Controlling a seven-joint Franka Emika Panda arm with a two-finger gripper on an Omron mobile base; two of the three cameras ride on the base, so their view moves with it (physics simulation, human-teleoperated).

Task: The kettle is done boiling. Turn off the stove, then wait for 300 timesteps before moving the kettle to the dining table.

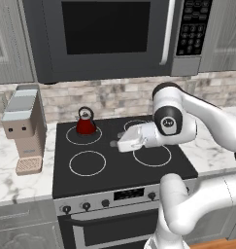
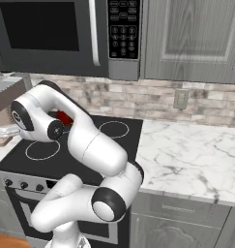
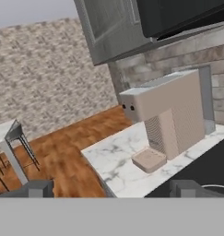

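One gap matters: the gripper (image 1: 120, 142), jaws spread and empty at mid-frame, points left over the stove (image 1: 117, 168), with the kettle (image 1: 85, 122) up-left.

A glossy red finish is seen on the kettle (image 1: 85, 124); smooth black glass on the stove (image 1: 109, 168); veined white marble on the counter (image 2: 186, 160); brushed grey metal on the microwave (image 1: 114, 36).

One red kettle (image 1: 85, 124) on one black stove (image 1: 109, 172) bearing four white burner rings and five front knobs. One microwave (image 1: 114, 36), one beige coffee machine (image 1: 25, 129), two wall outlets (image 2: 180, 99). One robot arm (image 1: 187, 146).
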